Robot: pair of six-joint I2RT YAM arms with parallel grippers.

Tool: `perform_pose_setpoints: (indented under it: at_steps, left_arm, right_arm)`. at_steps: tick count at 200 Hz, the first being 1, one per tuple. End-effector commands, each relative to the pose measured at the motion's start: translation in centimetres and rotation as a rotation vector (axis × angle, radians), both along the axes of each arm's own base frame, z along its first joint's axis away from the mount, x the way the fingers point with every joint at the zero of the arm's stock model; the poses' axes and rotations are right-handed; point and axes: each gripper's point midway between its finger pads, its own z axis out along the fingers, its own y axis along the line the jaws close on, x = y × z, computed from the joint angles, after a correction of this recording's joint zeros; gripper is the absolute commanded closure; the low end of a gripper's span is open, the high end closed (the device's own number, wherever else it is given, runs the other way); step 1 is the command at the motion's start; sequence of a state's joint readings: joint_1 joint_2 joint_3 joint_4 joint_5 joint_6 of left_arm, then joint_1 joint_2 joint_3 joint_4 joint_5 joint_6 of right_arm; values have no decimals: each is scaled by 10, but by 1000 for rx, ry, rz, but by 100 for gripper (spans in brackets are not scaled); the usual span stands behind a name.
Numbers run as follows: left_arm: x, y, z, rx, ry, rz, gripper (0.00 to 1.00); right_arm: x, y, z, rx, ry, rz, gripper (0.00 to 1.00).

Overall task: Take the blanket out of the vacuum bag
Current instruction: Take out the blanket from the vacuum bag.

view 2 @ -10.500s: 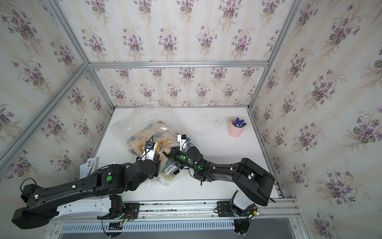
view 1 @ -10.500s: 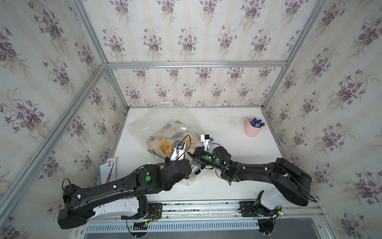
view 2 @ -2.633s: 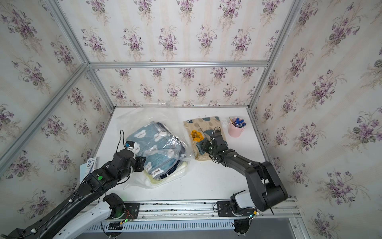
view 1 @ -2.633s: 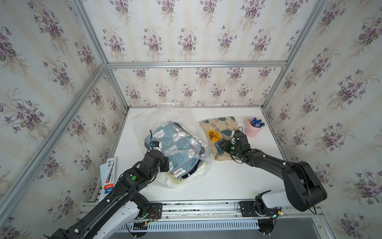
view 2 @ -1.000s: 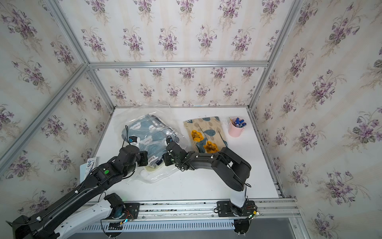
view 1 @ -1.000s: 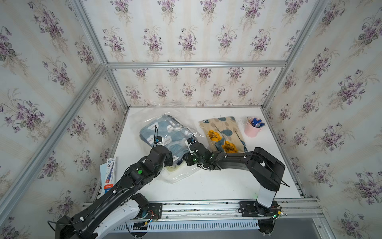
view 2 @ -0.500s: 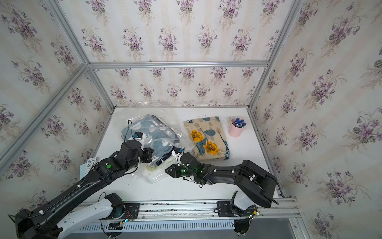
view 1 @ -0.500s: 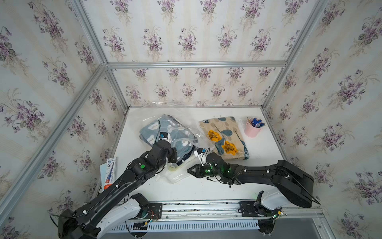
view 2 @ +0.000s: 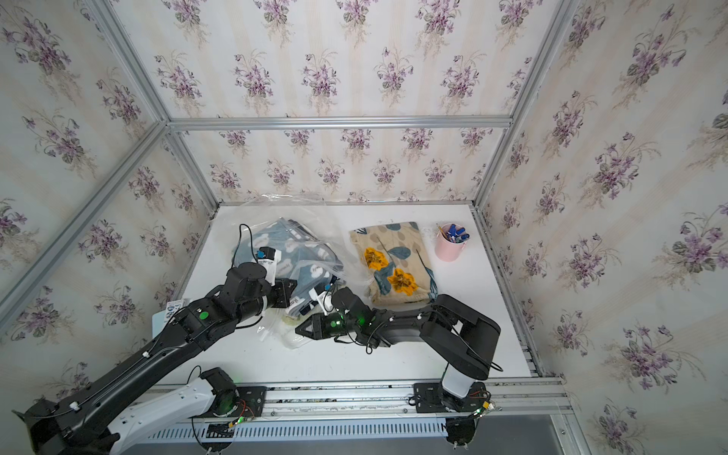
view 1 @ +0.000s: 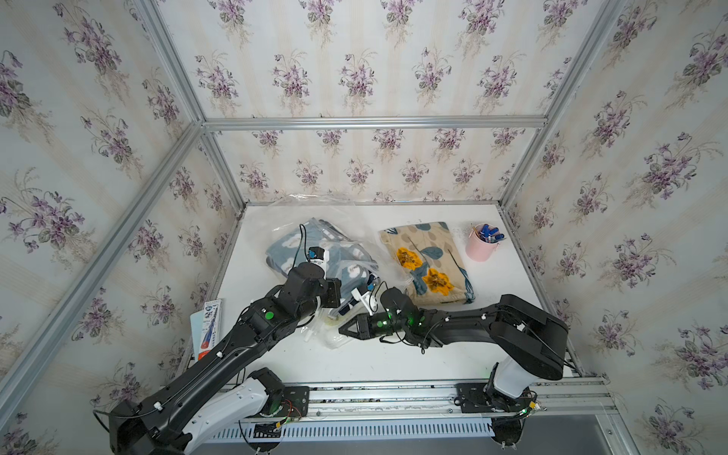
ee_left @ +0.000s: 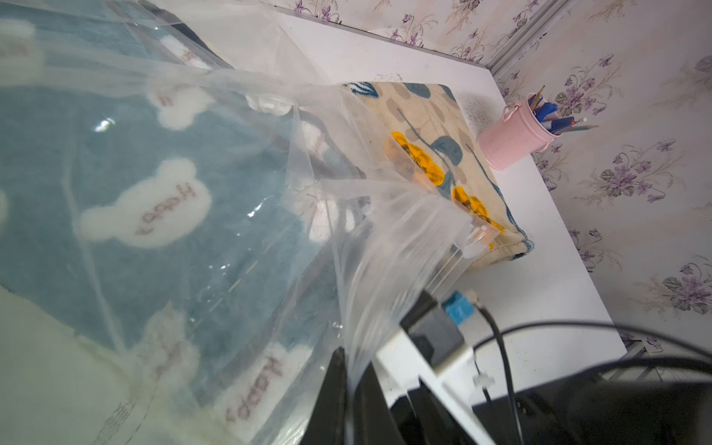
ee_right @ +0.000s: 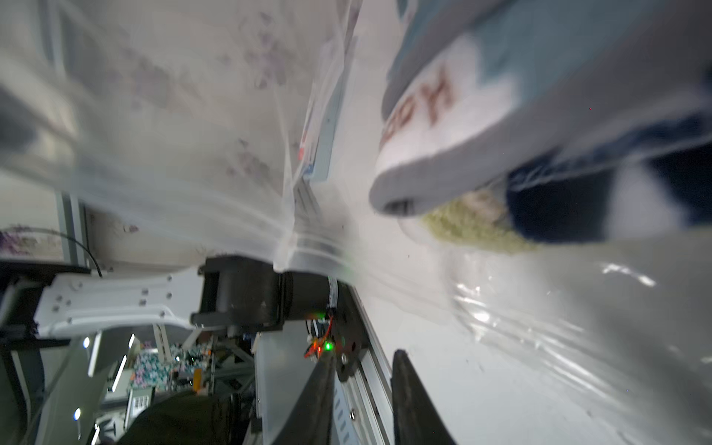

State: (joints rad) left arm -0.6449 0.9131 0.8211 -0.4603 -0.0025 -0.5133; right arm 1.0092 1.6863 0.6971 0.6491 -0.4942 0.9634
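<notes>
The vacuum bag (view 1: 356, 252) (view 2: 335, 252) is clear crinkly plastic on the left half of the white table (view 1: 394, 354). A folded blue blanket (view 1: 289, 248) (view 2: 275, 240) (ee_left: 154, 154) with white bear patches lies inside it. My left gripper (view 1: 342, 298) (view 2: 293, 293) (ee_left: 352, 381) is shut on a fold of the bag (ee_left: 385, 239) near its front mouth. My right gripper (view 1: 340, 329) (view 2: 297, 330) (ee_right: 362, 362) is open and holds nothing. It lies low at the bag's front corner, pointing left. In the right wrist view the blanket's edge (ee_right: 539, 77) sticks out past the plastic (ee_right: 192, 115).
A second folded blanket (view 1: 427, 260) (view 2: 394, 256) (ee_left: 424, 127), beige with orange flowers, lies outside the bag at the middle right. A pink cup (view 1: 480, 248) (view 2: 449, 248) (ee_left: 512, 142) of pens stands at the back right. A booklet (view 1: 207, 327) leans off the table's left edge.
My right gripper has drawn back from the bag's mouth toward the front of the table, and its jaws have spread a little. The left gripper has shifted and taken a new pinch on the plastic.
</notes>
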Motion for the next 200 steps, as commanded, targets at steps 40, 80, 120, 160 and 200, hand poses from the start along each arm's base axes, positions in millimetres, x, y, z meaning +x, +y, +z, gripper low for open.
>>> perform_pose_setpoints:
  at_steps: [40, 80, 120, 160, 200]
  left_arm:
    - [-4, -4, 8, -27, -32, -35, 92]
    - [-4, -5, 4, -29, -28, -40, 91]
    - [-4, -6, 1, -30, -24, -43, 91]
    - [-6, -4, 0, -25, -24, -39, 90]
    - [-7, 1, 2, -16, -37, -31, 89]
  right_arm:
    - [55, 2, 10, 138, 196, -229, 54]
    - [71, -1, 15, 163, 197, -295, 53]
    - [73, -1, 15, 180, 206, -308, 54]
    - [71, -1, 24, 195, 189, -297, 55]
    - [63, -13, 24, 187, 160, -297, 54]
